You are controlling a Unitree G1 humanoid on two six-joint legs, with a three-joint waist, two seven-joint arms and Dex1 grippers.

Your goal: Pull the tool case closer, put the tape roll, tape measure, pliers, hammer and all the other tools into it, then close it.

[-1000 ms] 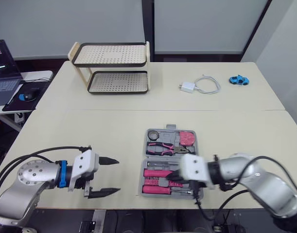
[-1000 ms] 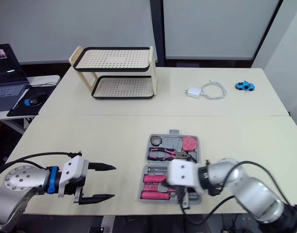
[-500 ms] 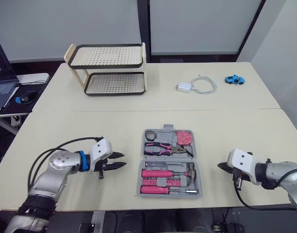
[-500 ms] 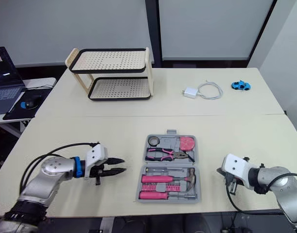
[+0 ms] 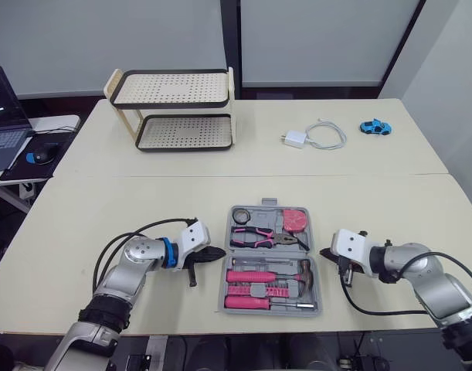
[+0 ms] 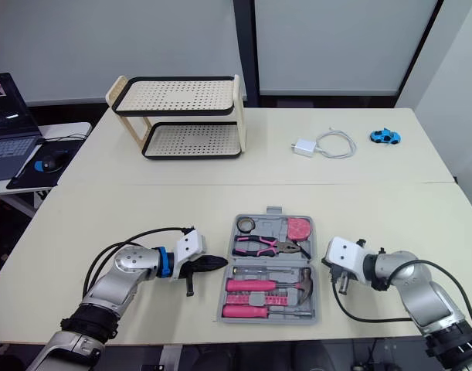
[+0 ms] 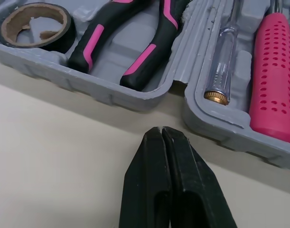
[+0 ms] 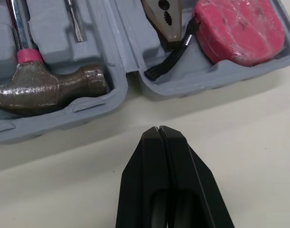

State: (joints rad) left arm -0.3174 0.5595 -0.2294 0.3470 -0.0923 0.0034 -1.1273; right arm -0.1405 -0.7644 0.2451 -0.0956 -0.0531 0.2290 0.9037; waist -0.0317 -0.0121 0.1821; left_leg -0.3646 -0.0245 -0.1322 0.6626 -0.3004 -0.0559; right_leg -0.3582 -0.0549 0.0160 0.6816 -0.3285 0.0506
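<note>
The grey tool case (image 5: 313,290) lies open near the table's front edge. In it are a tape roll (image 5: 241,215), pink-handled pliers (image 5: 260,236), a pink tape measure (image 5: 297,219), a hammer (image 5: 274,275) and pink-handled drivers (image 5: 255,295). My left gripper (image 5: 222,253) is shut and empty, its tips just off the case's left side by the hinge. In the left wrist view its tips (image 7: 162,131) stop short of the case wall (image 7: 135,97). My right gripper (image 5: 324,253) is shut and empty beside the case's right side, close to the hammer head (image 8: 50,88).
A two-tier perforated rack (image 5: 174,108) stands at the back left. At the back right lie a white charger with its cable (image 5: 313,137) and a blue toy car (image 5: 375,127). A laptop (image 5: 0,116) and mouse (image 5: 41,156) sit on a side desk to the left.
My left gripper has shut and moved right up to the case's left side. The right gripper came out of the case and now sits by its right side. The camera view shifted.
</note>
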